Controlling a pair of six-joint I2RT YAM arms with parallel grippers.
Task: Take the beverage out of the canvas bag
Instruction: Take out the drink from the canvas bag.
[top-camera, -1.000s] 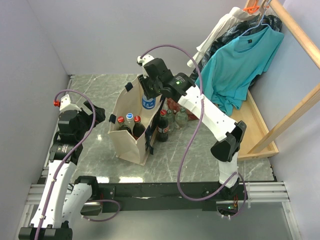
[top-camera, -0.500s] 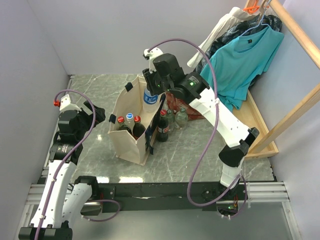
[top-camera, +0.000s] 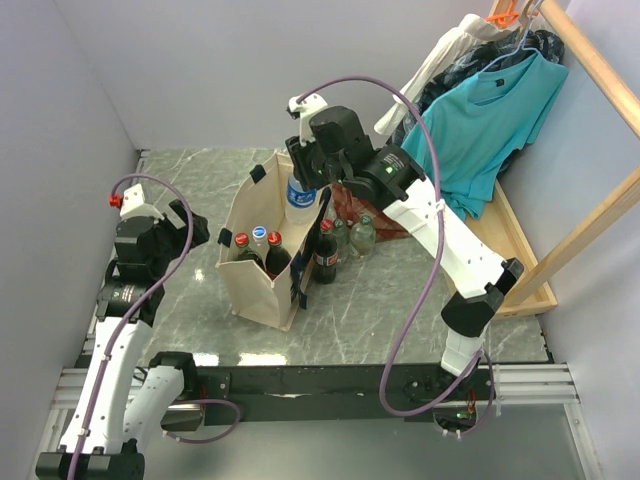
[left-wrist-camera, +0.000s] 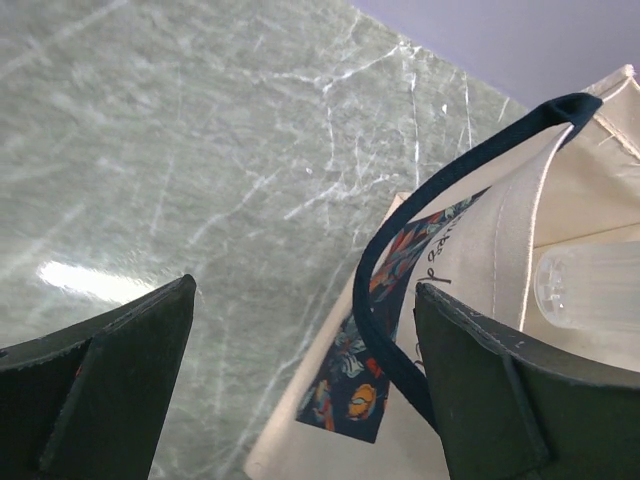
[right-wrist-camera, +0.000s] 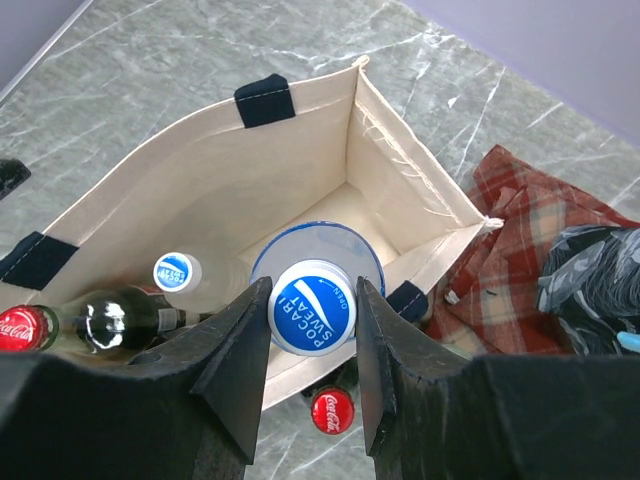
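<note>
Beige canvas bag (top-camera: 255, 290) stands open right under my right gripper (right-wrist-camera: 310, 300), which is clamped on the blue-capped beverage (right-wrist-camera: 312, 307), held up at the bag's mouth. Three capped bottles (top-camera: 259, 238) stand inside, left of that gripper. My left gripper (left-wrist-camera: 305, 295) hangs spread wide and empty beside the bag's navy handle (left-wrist-camera: 400, 230).

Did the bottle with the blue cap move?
Yes. The bottle, held by the right gripper, has been lifted higher.

Beige canvas bag (right-wrist-camera: 330, 160), red plaid cloth (right-wrist-camera: 520, 250)
</note>
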